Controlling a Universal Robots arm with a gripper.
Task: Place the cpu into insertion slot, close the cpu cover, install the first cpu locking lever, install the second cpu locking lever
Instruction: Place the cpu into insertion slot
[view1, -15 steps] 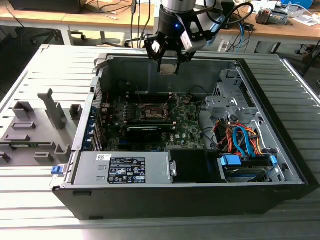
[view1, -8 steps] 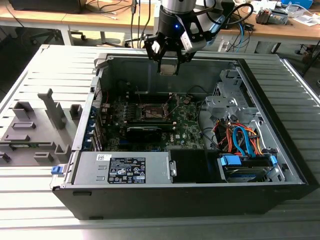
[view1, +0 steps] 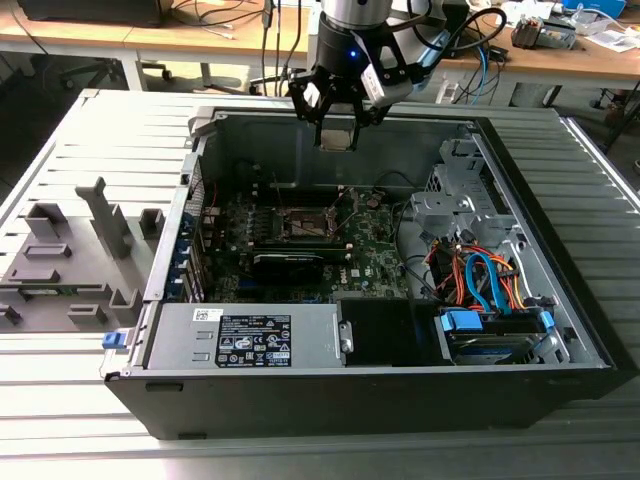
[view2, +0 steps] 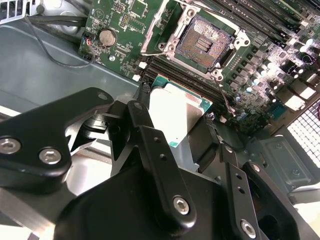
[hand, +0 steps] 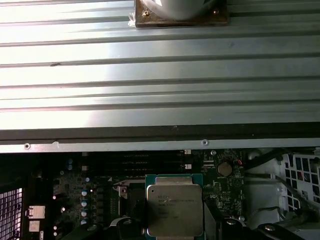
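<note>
Gripper (view1: 337, 130) hung over the far side of the open computer case (view1: 350, 400), above the green board (view1: 372, 250). Jaws were closed partway onto the chip (hand: 174, 210), with a black finger (view2: 142, 127) pressing on either edge. The chip was held flat, silver top facing the first wrist camera, in the air and clear of everything. The socket (view2: 205, 42) lay bare on the board below, its contact field exposed and nothing seated in it. Chip and socket were well apart. The case sat on a ribbed metal table (view1: 100, 130).
</note>
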